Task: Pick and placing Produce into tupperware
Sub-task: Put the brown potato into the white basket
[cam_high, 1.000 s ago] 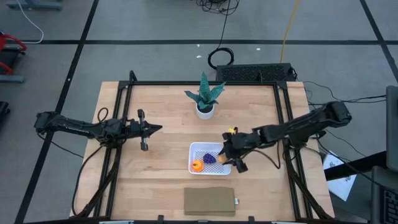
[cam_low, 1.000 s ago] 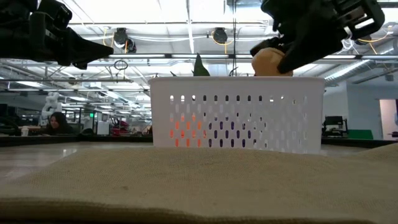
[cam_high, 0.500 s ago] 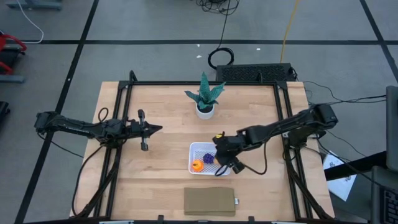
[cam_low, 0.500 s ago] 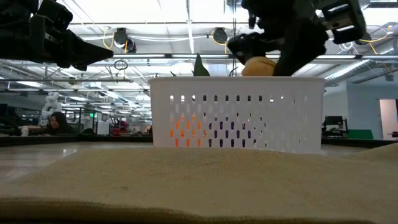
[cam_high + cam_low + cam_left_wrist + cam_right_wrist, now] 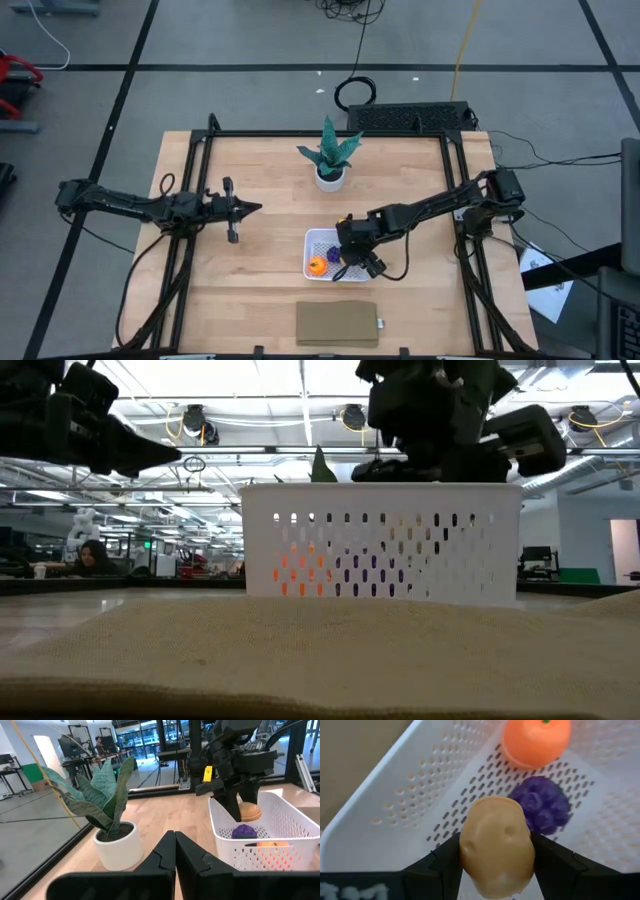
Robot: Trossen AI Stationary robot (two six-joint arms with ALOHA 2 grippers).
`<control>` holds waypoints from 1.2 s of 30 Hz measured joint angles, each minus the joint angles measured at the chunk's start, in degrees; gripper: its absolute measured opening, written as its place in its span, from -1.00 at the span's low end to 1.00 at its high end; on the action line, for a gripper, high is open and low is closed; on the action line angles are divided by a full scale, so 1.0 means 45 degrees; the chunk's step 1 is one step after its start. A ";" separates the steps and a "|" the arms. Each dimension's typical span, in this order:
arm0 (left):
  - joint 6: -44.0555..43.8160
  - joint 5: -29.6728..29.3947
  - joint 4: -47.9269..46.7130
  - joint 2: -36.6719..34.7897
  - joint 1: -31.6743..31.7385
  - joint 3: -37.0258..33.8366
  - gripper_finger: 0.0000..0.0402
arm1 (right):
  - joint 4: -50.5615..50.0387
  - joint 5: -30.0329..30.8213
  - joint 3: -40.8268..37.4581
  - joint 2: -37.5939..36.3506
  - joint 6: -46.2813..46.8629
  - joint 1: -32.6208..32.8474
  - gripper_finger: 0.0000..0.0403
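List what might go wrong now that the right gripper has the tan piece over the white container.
1. The right gripper holds the tan-yellow oval piece right beside the purple piece; released here, it may land partly on that piece and roll.
2. The orange piece also lies in the container, so free floor is scarce and a lowering finger might nudge a piece.
3. The container is light-looking; a finger catching its wall on withdrawal might drag it.

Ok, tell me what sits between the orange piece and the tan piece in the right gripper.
The dark purple bumpy piece lies between the orange piece and the tan piece clamped in the right gripper, inside the white container; the right wrist view shows it.
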 joint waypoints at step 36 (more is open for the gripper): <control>0.0326 0.0000 -0.0196 0.0000 0.0004 0.0000 -1.00 | -0.0173 -0.0152 0.0000 0.0338 -0.2542 -0.0520 -0.05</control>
